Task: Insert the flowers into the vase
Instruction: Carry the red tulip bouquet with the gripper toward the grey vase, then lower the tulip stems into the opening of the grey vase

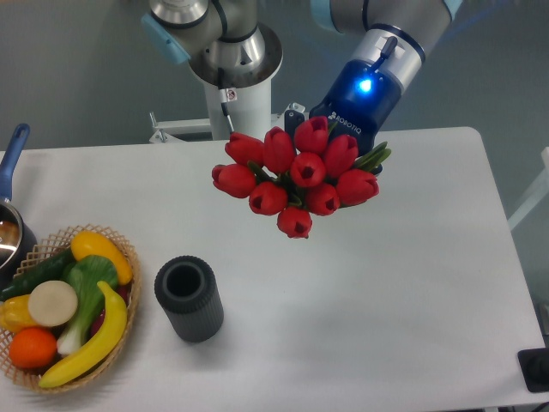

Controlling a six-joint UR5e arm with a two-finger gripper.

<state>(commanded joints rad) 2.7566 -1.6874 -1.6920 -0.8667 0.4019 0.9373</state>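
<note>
At the far left edge, a blue-handled metal pot stood partly out of frame on the white tabletop. Just to its right, a woven wicker basket sat at the front-left corner and held toy fruit and vegetables: a yellow banana, an orange, a green cucumber, a yellow pepper and a white-capped piece.

Beside the basket, to its right and apart from it, the vase stood upright on the tabletop, its round mouth unobstructed and its ribbed dark sides visible.

Further right and toward the back, the flowers were suspended above the tabletop, well apart from the vase. The red buds faced the camera, and green leaves projected at the right side of the bunch.

Behind the bunch, the pincer extended from a blue wrist section with a lit indicator. The buds concealed the fingers; the pincer carried the flowers, evidently clamped on the stems.
</note>
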